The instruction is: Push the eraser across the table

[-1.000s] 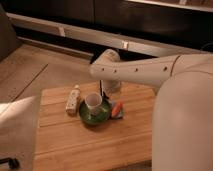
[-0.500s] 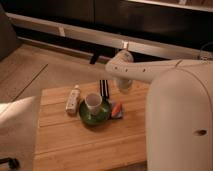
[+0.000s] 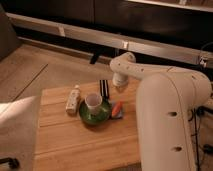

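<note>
The eraser (image 3: 104, 88), a small black block with pale lengthwise stripes, lies on the light tan wooden table (image 3: 75, 142) near its far edge, long side pointing away from me. My gripper (image 3: 120, 84) hangs from the white arm just right of the eraser, close to its far end and low over the table's far edge. I cannot tell whether it touches the eraser.
A white cup (image 3: 93, 102) stands on a green plate (image 3: 96, 116) just in front of the eraser. A white bottle (image 3: 73, 99) lies left of the plate. An orange carrot-like piece (image 3: 116, 107) lies at the plate's right. My large white arm body (image 3: 170, 125) covers the table's right side.
The arm's end swung right from over the eraser's spot, uncovering the eraser. In the last half second the arm has clearly moved and come lower, but the eraser has stayed put.
</note>
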`<move>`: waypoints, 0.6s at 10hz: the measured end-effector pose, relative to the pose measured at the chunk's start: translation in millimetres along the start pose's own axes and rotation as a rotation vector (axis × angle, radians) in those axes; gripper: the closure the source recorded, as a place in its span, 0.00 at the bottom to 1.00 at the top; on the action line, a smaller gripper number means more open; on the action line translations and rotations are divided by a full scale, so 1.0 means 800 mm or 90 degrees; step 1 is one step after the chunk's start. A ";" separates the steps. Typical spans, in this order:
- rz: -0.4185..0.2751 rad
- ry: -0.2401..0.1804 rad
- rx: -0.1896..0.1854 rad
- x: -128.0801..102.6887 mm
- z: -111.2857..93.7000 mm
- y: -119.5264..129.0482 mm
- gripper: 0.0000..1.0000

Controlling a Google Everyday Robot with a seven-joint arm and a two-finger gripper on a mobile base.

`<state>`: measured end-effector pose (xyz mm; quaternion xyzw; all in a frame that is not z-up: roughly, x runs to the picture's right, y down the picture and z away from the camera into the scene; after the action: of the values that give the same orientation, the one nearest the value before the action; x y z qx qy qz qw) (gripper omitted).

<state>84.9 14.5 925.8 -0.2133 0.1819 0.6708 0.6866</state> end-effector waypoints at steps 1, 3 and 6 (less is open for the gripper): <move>0.000 0.005 -0.022 -0.003 0.005 0.009 1.00; 0.000 0.007 -0.028 -0.004 0.007 0.011 1.00; 0.003 0.009 -0.031 -0.003 0.008 0.011 1.00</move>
<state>75.5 15.8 931.9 -0.2341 0.1710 0.6752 0.6783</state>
